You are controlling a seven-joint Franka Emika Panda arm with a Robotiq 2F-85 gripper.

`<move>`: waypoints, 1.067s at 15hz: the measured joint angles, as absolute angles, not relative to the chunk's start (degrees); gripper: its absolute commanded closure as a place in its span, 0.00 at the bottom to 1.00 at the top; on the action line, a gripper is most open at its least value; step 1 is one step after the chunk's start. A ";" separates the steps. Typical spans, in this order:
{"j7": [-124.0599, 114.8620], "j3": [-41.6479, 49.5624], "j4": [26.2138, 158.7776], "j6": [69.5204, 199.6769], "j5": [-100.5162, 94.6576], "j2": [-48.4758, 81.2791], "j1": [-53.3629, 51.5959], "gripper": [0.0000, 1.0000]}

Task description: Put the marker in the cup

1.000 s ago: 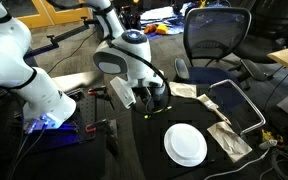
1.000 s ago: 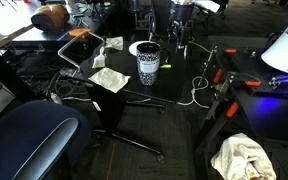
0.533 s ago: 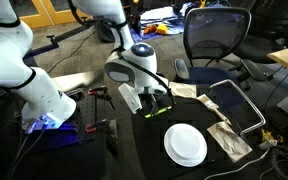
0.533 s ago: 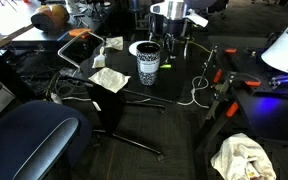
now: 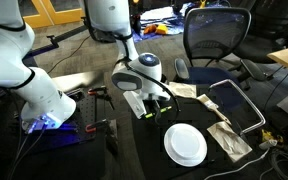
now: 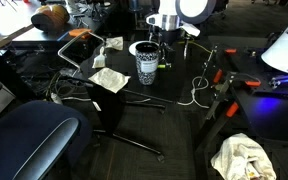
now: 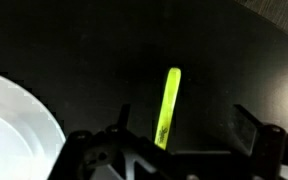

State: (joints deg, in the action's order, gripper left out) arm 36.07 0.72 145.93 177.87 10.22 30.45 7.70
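Currently, the marker [image 7: 169,105] lies flat on the dark surface [image 7: 84,50], outside the cup [image 6: 147,65]. In the wrist view it runs almost straight up the frame, its upper end leaning slightly to the right. The end effector [image 7: 183,110] is released: its two fingers [image 7: 246,125] are spread wide with the marker between them. The marker is closer to the finger on the left of that view, and a visible gap remains on both sides, so neither finger is seen to touch it. In an exterior view the end effector [image 5: 150,108] hangs low over the surface, directly above the marker, with the white arm rising behind it. The cup stands upright on the surface. In an exterior view the marker [image 6: 165,67] appears just beside the cup, toward the right of the picture. The wrist view does not show the cup. A round white plate [image 7: 14,120] occupies the lower left of the wrist view, near the marker but apart from it. In an exterior view the plate [image 5: 185,145] lies on the surface between the end effector and the camera. Pale cloths [image 5: 227,140] lie beside the plate, next to a bent metal frame [image 5: 239,100]. An office chair [image 5: 216,35] stands behind the surface.
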 measured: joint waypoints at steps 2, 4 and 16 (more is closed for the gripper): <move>32.24 0.61 145.32 178.06 5.05 31.40 9.08 0.00; 29.09 0.61 144.75 178.19 0.94 32.23 10.09 0.00; 24.16 0.78 142.90 179.10 -6.28 34.23 11.51 0.85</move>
State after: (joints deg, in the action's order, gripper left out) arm 24.16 0.78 142.90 179.10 -6.28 34.23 11.51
